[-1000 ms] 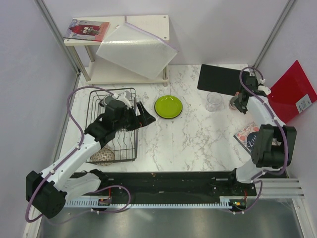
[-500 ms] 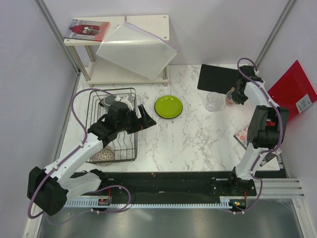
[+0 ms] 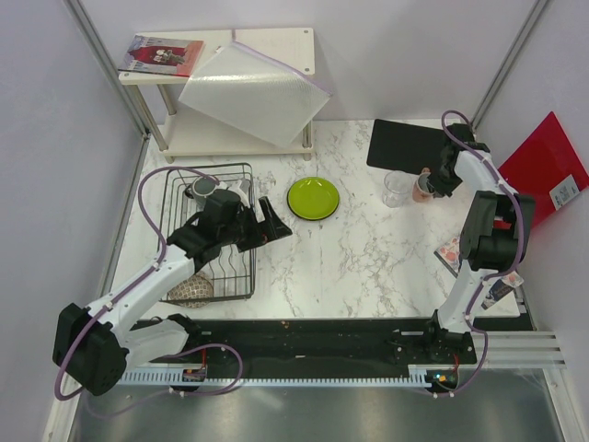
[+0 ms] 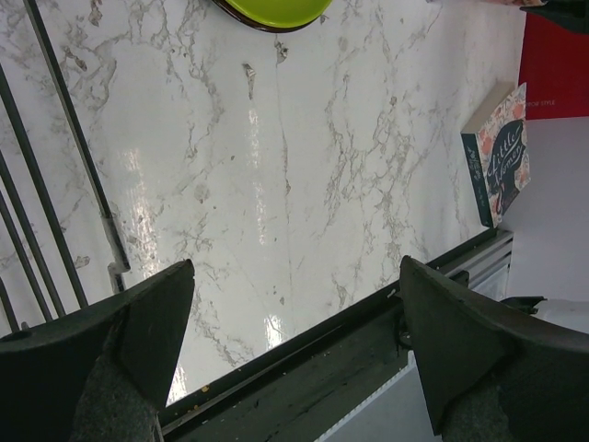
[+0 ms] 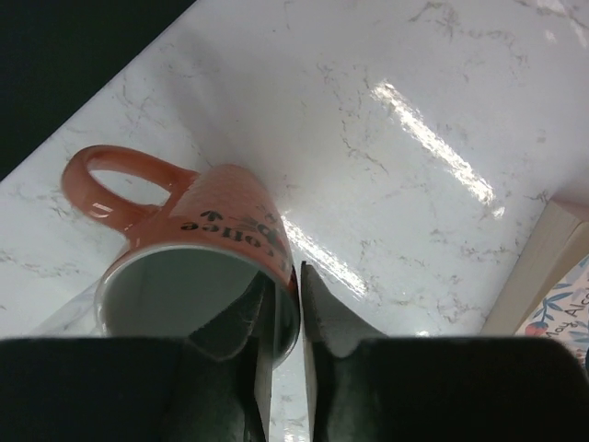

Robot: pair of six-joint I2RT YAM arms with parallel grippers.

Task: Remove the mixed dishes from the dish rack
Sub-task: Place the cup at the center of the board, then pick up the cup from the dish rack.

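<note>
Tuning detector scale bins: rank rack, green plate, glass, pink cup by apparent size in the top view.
rack
green plate
glass
pink cup: partly hidden, so glass-versus-cup order is unsure

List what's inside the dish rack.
A dark mug sits at the far end of the dish rack, and a brown speckled bowl at the near end. The left arm covers the middle, so anything there is hidden.

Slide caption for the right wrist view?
Right end effector releasing the rim of the small pink cup, one finger inside; marble table beyond.
</note>
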